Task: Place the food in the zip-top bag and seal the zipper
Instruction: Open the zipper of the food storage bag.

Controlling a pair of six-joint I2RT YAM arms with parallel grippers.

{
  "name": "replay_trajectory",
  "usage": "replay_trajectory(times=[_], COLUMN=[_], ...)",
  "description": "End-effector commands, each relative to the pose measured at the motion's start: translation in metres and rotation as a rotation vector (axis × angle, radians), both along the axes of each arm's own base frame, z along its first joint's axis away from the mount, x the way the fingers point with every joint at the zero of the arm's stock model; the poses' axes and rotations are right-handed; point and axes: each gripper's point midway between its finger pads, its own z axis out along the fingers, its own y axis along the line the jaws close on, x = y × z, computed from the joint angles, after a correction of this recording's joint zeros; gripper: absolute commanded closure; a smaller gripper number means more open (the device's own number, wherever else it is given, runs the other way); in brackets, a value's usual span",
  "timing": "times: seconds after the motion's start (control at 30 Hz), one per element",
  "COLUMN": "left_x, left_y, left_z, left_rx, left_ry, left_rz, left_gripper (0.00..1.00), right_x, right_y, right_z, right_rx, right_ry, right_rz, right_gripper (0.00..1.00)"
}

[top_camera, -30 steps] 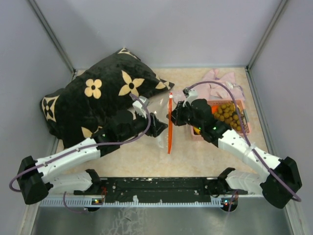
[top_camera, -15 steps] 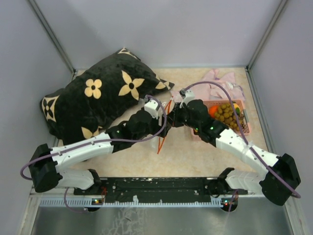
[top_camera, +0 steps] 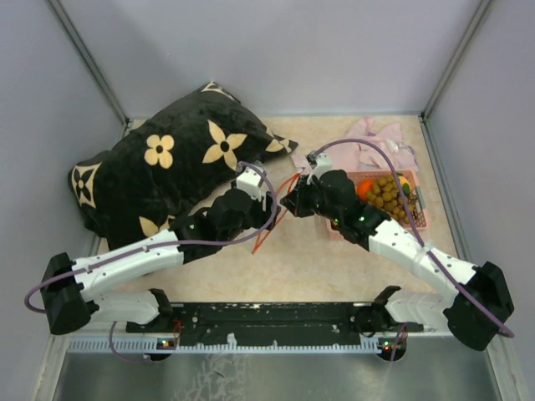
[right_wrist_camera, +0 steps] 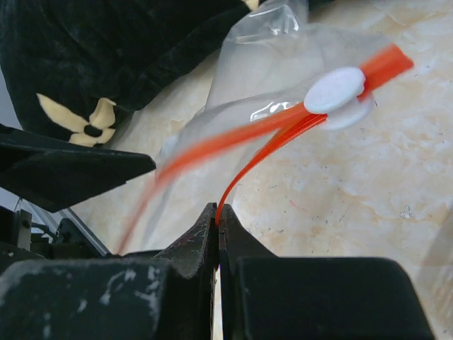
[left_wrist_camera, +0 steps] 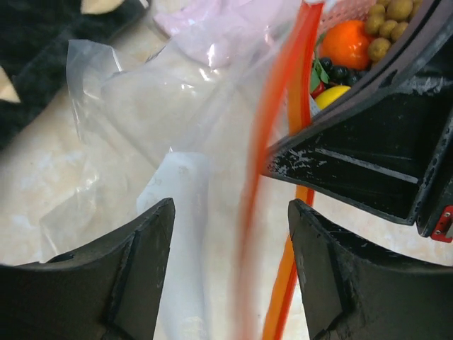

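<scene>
Wrist views give you what the overhead cannot. From the right wrist, your right gripper (right_wrist_camera: 218,217) has its fingers pressed together on the zipper (right_wrist_camera: 279,122), a thin orange-red strip that curves up from the pinch to a round white slider (right_wrist_camera: 338,92). From the left wrist, your left gripper (left_wrist_camera: 230,216) holds its fingers wide apart, with the clear, crinkled film of the zip-top bag (left_wrist_camera: 163,106) passing between them. Past it you see the food: a glossy orange (left_wrist_camera: 345,42), a lemon (left_wrist_camera: 330,96), dark grapes (left_wrist_camera: 341,72) and a brownish-green grape bunch (left_wrist_camera: 391,20). Overhead, both grippers meet mid-table beside the pink basket (top_camera: 416,219). A black plush pillow (top_camera: 159,167) with tan flowers lies left, a pale pink cloth (top_camera: 378,138) at the back, on a beige marbled tabletop (top_camera: 318,267) between grey walls.
</scene>
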Motion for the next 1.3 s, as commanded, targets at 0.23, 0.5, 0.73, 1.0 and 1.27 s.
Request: replay_trajectory(times=[0.23, 0.5, 0.73, 1.0, 1.27], left_x=[0.008, 0.015, 0.022, 0.016, 0.014], left_y=[0.023, 0.023, 0.021, 0.048, 0.073], left_z=[0.005, -0.016, -0.014, 0.019, 0.025], left_rx=[0.060, 0.158, 0.207, 0.199, 0.319], left_ry=[-0.046, -0.013, 0.002, -0.042, -0.041], left_rz=[0.081, 0.114, 0.146, 0.190, 0.229], left_gripper=[0.31, 0.33, 0.40, 0.62, 0.88], right_x=[0.001, -0.002, -0.005, 0.003, 0.009], right_y=[0.001, 0.002, 0.005, -0.017, -0.024], right_z=[0.013, 0.014, 0.008, -0.017, -0.026], right_rx=[0.011, 0.030, 0.024, -0.101, -0.182], right_ry=[-0.048, -0.047, -0.034, -0.014, -0.007], right_rz=[0.001, 0.010, 0.032, -0.060, -0.080], right_gripper=[1.00, 1.00, 1.00, 1.00, 1.00])
